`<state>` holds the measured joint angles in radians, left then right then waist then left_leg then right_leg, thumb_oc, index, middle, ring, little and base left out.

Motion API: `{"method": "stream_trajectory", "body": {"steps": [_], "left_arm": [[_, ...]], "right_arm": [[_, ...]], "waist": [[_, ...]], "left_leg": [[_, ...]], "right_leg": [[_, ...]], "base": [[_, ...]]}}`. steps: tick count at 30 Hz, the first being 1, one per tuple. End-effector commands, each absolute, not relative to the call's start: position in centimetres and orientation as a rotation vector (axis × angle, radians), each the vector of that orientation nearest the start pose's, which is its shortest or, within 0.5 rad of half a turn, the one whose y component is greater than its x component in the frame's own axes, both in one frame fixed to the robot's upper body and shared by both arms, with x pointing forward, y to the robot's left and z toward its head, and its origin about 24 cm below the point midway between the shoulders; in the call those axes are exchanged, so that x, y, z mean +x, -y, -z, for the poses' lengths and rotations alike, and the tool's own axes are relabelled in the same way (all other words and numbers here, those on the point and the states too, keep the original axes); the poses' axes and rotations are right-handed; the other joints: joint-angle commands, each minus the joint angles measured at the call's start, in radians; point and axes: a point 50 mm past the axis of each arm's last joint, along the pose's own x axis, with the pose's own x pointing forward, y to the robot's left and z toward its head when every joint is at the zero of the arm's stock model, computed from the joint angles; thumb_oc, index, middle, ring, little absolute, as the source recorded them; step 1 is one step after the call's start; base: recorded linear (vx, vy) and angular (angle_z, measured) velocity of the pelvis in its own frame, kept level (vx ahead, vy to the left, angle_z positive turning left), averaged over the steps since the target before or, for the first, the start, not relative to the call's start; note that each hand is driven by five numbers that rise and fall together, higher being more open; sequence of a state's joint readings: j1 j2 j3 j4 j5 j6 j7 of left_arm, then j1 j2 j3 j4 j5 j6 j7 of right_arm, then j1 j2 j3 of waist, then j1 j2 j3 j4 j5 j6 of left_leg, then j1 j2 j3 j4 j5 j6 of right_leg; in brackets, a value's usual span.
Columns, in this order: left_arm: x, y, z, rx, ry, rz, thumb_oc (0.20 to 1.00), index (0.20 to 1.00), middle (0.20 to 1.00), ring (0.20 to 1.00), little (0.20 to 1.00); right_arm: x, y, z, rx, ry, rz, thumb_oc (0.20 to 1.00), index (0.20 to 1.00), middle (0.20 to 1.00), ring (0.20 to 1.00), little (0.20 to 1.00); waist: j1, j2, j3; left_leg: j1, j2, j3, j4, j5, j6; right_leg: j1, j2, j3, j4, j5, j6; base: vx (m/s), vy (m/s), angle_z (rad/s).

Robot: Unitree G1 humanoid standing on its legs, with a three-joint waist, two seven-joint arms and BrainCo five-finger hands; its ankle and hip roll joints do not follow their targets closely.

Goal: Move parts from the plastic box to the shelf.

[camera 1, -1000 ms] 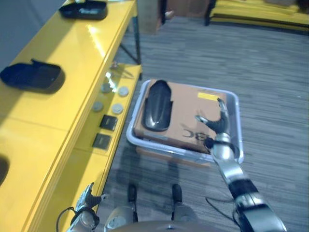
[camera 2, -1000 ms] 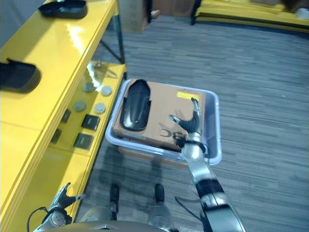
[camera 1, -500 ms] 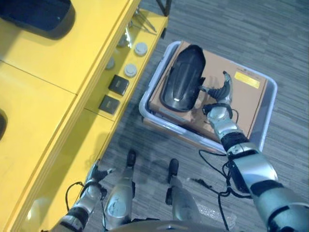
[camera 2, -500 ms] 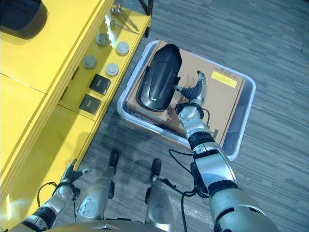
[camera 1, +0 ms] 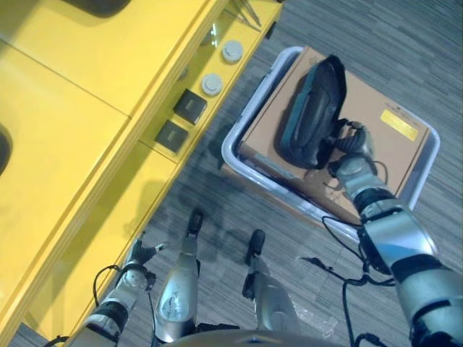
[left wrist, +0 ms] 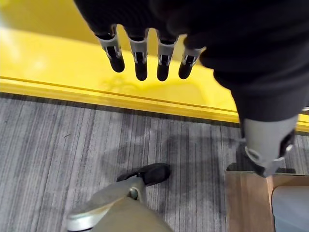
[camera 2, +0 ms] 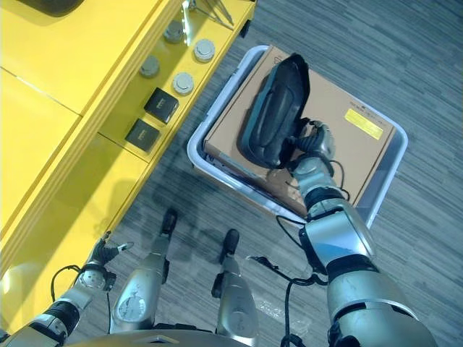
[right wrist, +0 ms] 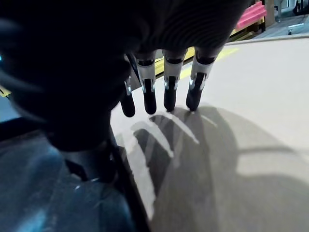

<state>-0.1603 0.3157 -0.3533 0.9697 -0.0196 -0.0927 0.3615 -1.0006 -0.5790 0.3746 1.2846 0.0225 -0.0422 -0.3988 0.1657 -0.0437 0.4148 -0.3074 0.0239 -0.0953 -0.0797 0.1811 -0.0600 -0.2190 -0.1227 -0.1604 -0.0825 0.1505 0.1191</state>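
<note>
Left eye view: right hand point(camera 1: 352, 147) reaching into the plastic box point(camera 1: 242, 119) on the floor beside the yellow shelf point(camera 1: 94, 94), resting against the edge of the long black part point(camera 1: 312, 113). Part tilted up on its side over the brown cardboard sheet point(camera 1: 369, 126) lining the box. Fingers bent toward the part, though hard to tell whether closed around it. Left hand point(camera 1: 139, 254) low by the shelf's front edge, well apart from the box. Two dark square pieces point(camera 1: 181, 121) and four grey round pieces point(camera 1: 222, 66) on the shelf's lower ledge.

Right eye view: same scene, the part point(camera 2: 272, 112) leaning against the right hand point(camera 2: 312, 144), box rim point(camera 2: 205, 126) just beside the ledge.

Left wrist view: left hand's fingers point(left wrist: 140, 60) hanging straight and relaxed, holding nothing, with the shelf's yellow face point(left wrist: 58, 63) and the grey carpet point(left wrist: 58, 130) past them.

Right wrist view: right hand's fingers point(right wrist: 169, 92) extended in a row over the pale cardboard point(right wrist: 241, 121), tips close to it, thumb point(right wrist: 91, 164) down beside the dark glossy part point(right wrist: 58, 198); no firm grasp to be made out.
</note>
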Motion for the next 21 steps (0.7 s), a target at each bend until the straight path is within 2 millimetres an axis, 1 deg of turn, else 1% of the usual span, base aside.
{"method": "stream_trajectory", "body": {"steps": [1,3,4,5,6,8,9,10,12,13,14,15,16,17,18,19,21], "left_arm": [[19.2,-23.0,11.1,0.614,-0.716,-0.123,1.0,1.0,1.0,1.0,1.0],[19.1,-23.1,11.2,0.615,-0.726,-0.121,1.0,1.0,1.0,1.0,1.0],[18.8,-23.2,11.5,0.621,-0.743,-0.117,1.0,1.0,1.0,1.0,1.0],[18.8,-23.3,11.5,0.62,-0.747,-0.121,1.0,1.0,1.0,1.0,1.0],[18.9,-23.2,11.4,0.614,-0.741,-0.131,1.0,1.0,1.0,1.0,1.0],[19.7,-23.1,10.7,0.582,-0.694,-0.147,1.0,1.0,1.0,1.0,1.0],[20.4,-23.0,10.0,0.552,-0.65,-0.152,1.0,1.0,1.0,1.0,1.0],[20.7,-22.9,9.5,0.54,-0.618,-0.149,1.0,1.0,1.0,1.0,1.0],[22.0,-22.7,7.6,0.478,-0.513,-0.146,1.0,1.0,1.0,1.0,1.0],[22.5,-22.1,6.9,0.395,-0.473,-0.132,1.0,1.0,1.0,1.0,1.0],[22.7,-21.9,6.5,0.328,-0.452,-0.116,1.0,1.0,1.0,1.0,1.0],[23.2,-21.4,5.5,0.228,-0.406,-0.104,1.0,1.0,1.0,1.0,1.0],[23.9,-20.7,4.0,0.104,-0.34,-0.056,1.0,1.0,1.0,1.0,1.0],[24.1,-20.3,3.3,0.06,-0.318,-0.009,1.0,1.0,1.0,1.0,1.0],[24.0,-20.4,3.3,0.06,-0.319,-0.008,1.0,1.0,1.0,1.0,1.0],[24.5,-19.5,1.3,0.001,-0.249,0.09,1.0,1.0,1.0,1.0,1.0],[25.1,-19.0,-0.5,-0.097,-0.196,0.129,1.0,1.0,1.0,1.0,1.0]], "right_arm": [[38.6,29.1,-13.3,-0.844,-0.164,0.449,0.2,0.2,0.2,0.2,0.2],[38.6,29.2,-13.2,-0.867,-0.176,0.448,0.2,0.2,0.2,0.2,0.2],[38.2,29.8,-12.8,-0.917,-0.22,0.465,0.2,0.2,0.2,0.2,0.2],[38.2,29.9,-12.9,-0.934,-0.222,0.481,0.2,0.2,0.2,0.2,0.2],[38.2,29.8,-12.8,-0.928,-0.203,0.499,0.2,0.2,0.2,0.2,0.2],[38.2,29.1,-12.6,-0.929,-0.156,0.486,0.2,0.2,0.2,0.2,0.2],[38.2,28.5,-12.8,-0.967,-0.099,0.46,0.2,0.2,0.2,0.2,0.2],[37.9,28.8,-12.6,-0.981,-0.086,0.454,0.2,0.2,0.2,0.2,0.2],[37.5,28.2,-13.0,-0.988,-0.003,0.431,0.2,0.2,0.2,0.2,0.2],[37.1,28.2,-13.6,-0.996,0.045,0.421,0.2,0.2,0.2,0.2,0.2],[36.7,27.7,-13.6,-0.99,0.078,0.392,0.2,0.2,0.2,0.2,0.2],[36.3,27.6,-13.5,-0.987,0.098,0.377,0.2,0.2,0.2,0.2,0.2],[35.7,28.0,-13.6,-1.031,0.113,0.357,0.2,0.2,0.2,0.2,0.2],[35.4,27.8,-13.7,-1.084,0.132,0.325,0.2,0.2,0.2,0.2,0.2],[35.3,27.8,-13.6,-1.084,0.13,0.325,0.2,0.2,0.2,0.2,0.2],[34.6,28.5,-13.6,-1.176,0.131,0.292,0.2,0.2,0.2,0.2,0.2],[34.0,27.5,-15.2,-1.241,0.227,0.247,0.2,0.2,0.2,0.2,0.2]], "waist": [[0.018,0.021,-0.037],[0.017,0.02,-0.039],[0.015,0.021,-0.045],[0.013,0.019,-0.049],[0.005,0.016,-0.059],[-0.005,0.014,-0.072],[-0.012,0.012,-0.084],[-0.019,0.01,-0.095],[-0.036,0.006,-0.122],[-0.049,0.005,-0.138],[-0.06,0.004,-0.153],[-0.066,0.003,-0.164],[-0.074,0.005,-0.18],[-0.084,0.007,-0.198],[-0.083,0.007,-0.198],[-0.097,0.011,-0.234],[-0.12,0.014,-0.269]], "left_leg": [[-0.011,0.019,-0.003,-0.008,-0.01,-0.02],[-0.01,0.019,-0.004,-0.008,-0.011,-0.02],[-0.005,0.018,-0.005,-0.008,-0.014,-0.02],[-0.001,0.018,-0.002,-0.008,-0.015,-0.019],[0.012,0.018,0.003,-0.008,-0.021,-0.018],[0.026,0.018,0.01,-0.008,-0.027,-0.019],[0.039,0.02,0.016,-0.008,-0.032,-0.019],[0.05,0.019,0.02,-0.008,-0.038,-0.018],[0.078,0.02,0.028,-0.008,-0.049,-0.015],[0.094,0.021,0.036,-0.008,-0.055,-0.013],[0.115,0.02,0.046,-0.008,-0.061,-0.011],[0.13,0.019,0.052,-0.008,-0.065,-0.01],[0.155,0.02,0.059,-0.008,-0.073,-0.008],[0.173,0.021,0.066,-0.008,-0.079,-0.007],[0.176,0.021,0.067,-0.008,-0.08,-0.007],[0.209,0.023,0.076,-0.008,-0.091,-0.005],[0.245,0.027,0.091,-0.008,-0.101,-0.005]], "right_leg": [[0.032,-0.045,0.04,0.005,-0.019,0.059],[0.035,-0.046,0.04,0.004,-0.02,0.059],[0.039,-0.047,0.038,0.005,-0.023,0.059],[0.042,-0.048,0.038,0.007,-0.024,0.059],[0.051,-0.05,0.038,0.008,-0.026,0.059],[0.063,-0.051,0.042,0.008,-0.03,0.059],[0.072,-0.052,0.042,0.009,-0.036,0.059],[0.083,-0.053,0.041,0.009,-0.039,0.059],[0.106,-0.055,0.043,0.01,-0.049,0.059],[0.118,-0.057,0.044,0.013,-0.053,0.059],[0.132,-0.059,0.048,0.014,-0.056,0.059],[0.143,-0.059,0.052,0.015,-0.058,0.059],[0.164,-0.062,0.054,0.018,-0.065,0.06],[0.177,-0.063,0.056,0.02,-0.07,0.06],[0.179,-0.063,0.057,0.019,-0.07,0.06],[0.209,-0.066,0.06,0.018,-0.079,0.061],[0.23,-0.068,0.072,0.024,-0.092,0.062]], "base": [[0.02,0.013,0.04],[0.01,0.005,0.04],[0.0,0.0,0.0],[0.0,0.0,0.0],[0.0,0.0,0.0],[0.01,-0.006,-0.02],[0.05,-0.012,-0.06],[0.07,-0.013,-0.12],[0.08,-0.021,-0.09],[0.11,-0.008,-0.05],[0.09,-0.013,-0.04],[0.1,-0.015,-0.18],[0.1,-0.024,-0.28],[0.09,-0.013,-0.35],[0.13,-0.014,-0.19],[0.11,-0.031,-0.16],[0.1,-0.029,-0.13]]}}
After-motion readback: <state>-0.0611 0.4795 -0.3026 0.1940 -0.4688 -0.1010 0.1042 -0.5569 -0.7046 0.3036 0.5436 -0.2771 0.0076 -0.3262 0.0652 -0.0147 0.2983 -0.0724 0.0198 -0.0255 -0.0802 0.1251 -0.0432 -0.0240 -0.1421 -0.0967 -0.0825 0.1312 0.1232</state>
